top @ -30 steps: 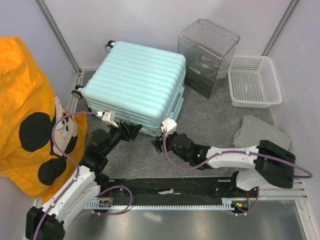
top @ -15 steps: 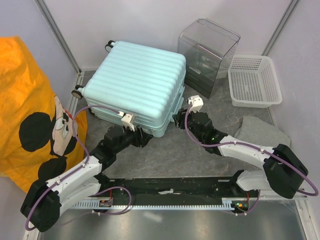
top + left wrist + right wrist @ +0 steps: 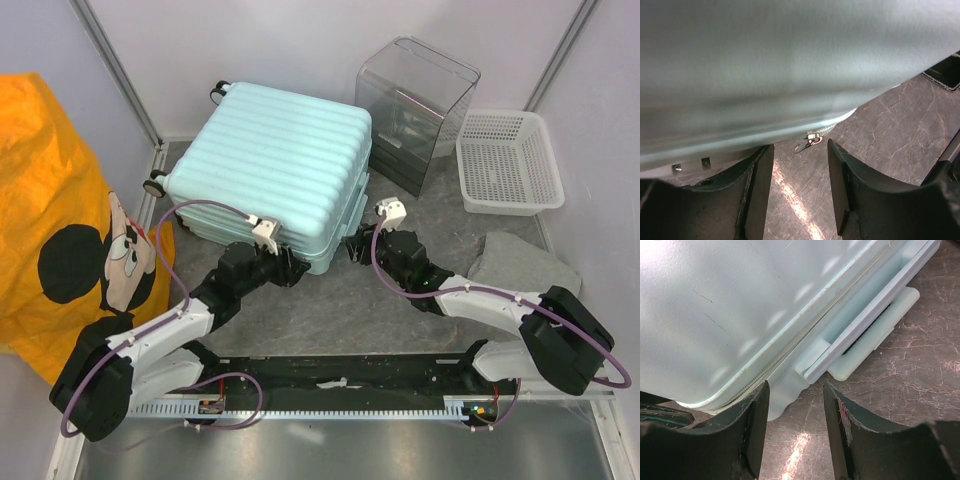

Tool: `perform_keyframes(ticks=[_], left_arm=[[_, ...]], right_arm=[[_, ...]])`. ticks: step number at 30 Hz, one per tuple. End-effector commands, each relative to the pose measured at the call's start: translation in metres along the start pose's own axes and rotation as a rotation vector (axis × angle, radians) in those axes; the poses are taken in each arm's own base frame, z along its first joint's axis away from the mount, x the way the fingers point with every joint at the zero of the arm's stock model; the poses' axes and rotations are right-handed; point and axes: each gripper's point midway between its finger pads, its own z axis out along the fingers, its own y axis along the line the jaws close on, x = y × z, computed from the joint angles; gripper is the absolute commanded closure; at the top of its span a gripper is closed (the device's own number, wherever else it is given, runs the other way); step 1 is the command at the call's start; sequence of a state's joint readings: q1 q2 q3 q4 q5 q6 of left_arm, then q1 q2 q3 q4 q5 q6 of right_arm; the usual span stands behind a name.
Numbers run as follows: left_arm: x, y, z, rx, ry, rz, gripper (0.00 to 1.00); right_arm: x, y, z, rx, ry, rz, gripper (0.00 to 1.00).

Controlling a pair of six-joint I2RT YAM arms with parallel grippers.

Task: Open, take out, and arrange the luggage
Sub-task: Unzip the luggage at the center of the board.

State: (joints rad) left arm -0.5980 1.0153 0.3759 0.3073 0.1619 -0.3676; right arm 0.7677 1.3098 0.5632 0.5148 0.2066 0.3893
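The luggage (image 3: 275,170), a mint ribbed hard-shell suitcase, lies flat and closed at the back left of the table. My left gripper (image 3: 293,268) is low at its near right corner, open with nothing between the fingers. In the left wrist view the shell (image 3: 765,65) fills the top, and a small metal zipper pull (image 3: 807,143) hangs just beyond my gripper (image 3: 800,167). My right gripper (image 3: 352,244) is open at the suitcase's right side. In the right wrist view my gripper (image 3: 796,410) faces the zipper line (image 3: 805,330) and the pull-handle housing (image 3: 865,327), touching neither.
A clear plastic box (image 3: 415,110) stands right behind the suitcase's right side, with a white mesh basket (image 3: 508,160) beside it. A grey cloth (image 3: 520,265) lies under the right arm. A big orange cartoon bag (image 3: 60,220) fills the left.
The left gripper slid right along the suitcase's near edge to its corner. The right gripper left that corner and went round to the right side. Both pairs of jaws narrowed somewhat.
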Motion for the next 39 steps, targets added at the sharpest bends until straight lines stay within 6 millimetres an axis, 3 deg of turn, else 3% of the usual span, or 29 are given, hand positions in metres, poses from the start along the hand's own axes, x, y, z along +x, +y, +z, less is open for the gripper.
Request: perform_keyframes(ticks=[1,8,18,23,27,34,39], left_arm=[[-0.036,-0.014,0.008,0.043,-0.102,0.079,0.47],[-0.030,-0.013,0.015,0.047,-0.088,0.088,0.49],[-0.041,-0.027,0.013,0.091,-0.144,0.117,0.55],[-0.041,-0.021,0.015,0.062,-0.145,0.115,0.58],[-0.044,-0.013,0.016,0.010,-0.162,0.090,0.68],[-0.046,-0.005,0.014,-0.037,-0.182,0.045,0.98],[-0.048,0.005,0.010,-0.101,-0.195,0.004,0.98]], right_arm=[[-0.014,0.006,-0.001,-0.030,-0.056,0.026,0.46],[-0.009,0.004,0.000,-0.029,-0.045,0.031,0.46],[0.002,0.005,0.006,-0.038,-0.010,0.038,0.46],[0.005,0.006,0.008,-0.042,0.002,0.041,0.46],[0.007,0.006,0.008,-0.043,0.007,0.041,0.46],[0.008,0.004,0.007,-0.035,0.012,0.038,0.46],[0.006,0.003,0.005,-0.028,0.006,0.050,0.46]])
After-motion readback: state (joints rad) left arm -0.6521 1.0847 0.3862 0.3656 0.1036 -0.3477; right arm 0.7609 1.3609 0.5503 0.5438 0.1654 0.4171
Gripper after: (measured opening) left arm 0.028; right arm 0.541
